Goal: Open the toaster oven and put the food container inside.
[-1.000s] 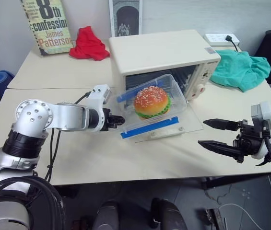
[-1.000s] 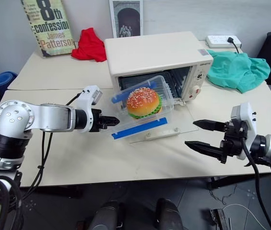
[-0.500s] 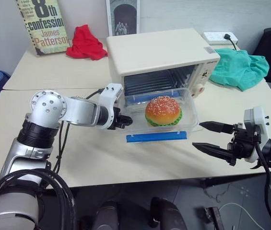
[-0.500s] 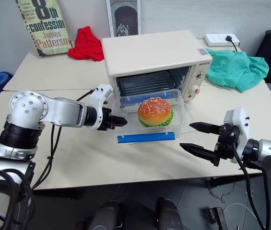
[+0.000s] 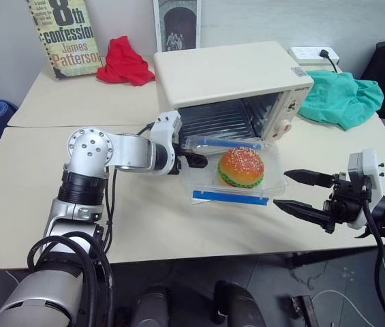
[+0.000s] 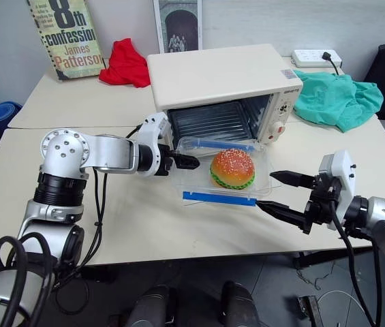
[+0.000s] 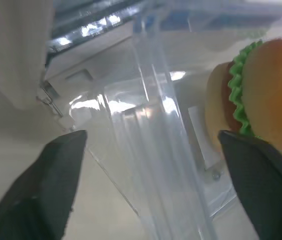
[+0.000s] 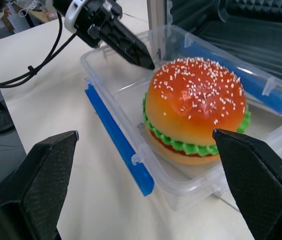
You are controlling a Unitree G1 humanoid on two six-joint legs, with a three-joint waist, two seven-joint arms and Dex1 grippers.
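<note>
Head views: the toaster oven (image 6: 223, 78), a boxy cream-white metal case, stands toward the desk's (image 6: 110, 218) far edge with its glass door folded flat onto the smooth beige top. The food container (image 6: 223, 178), a shallow clear plastic tray with blue clips and a glossy toy hamburger (image 6: 232, 168), lies on that door just before the opening. The left gripper (image 6: 182, 162) has its black fingers at the tray's left rim. The right gripper (image 6: 279, 194) hangs near the desk's front right corner, fingers spread, holding nothing.

Left wrist view: both fingers stand wide apart on either side of the tray's clear wall, without pinching it.

Right wrist view: textured black fingers (image 8: 28, 195) are parted wide, apart from the tray.
</note>
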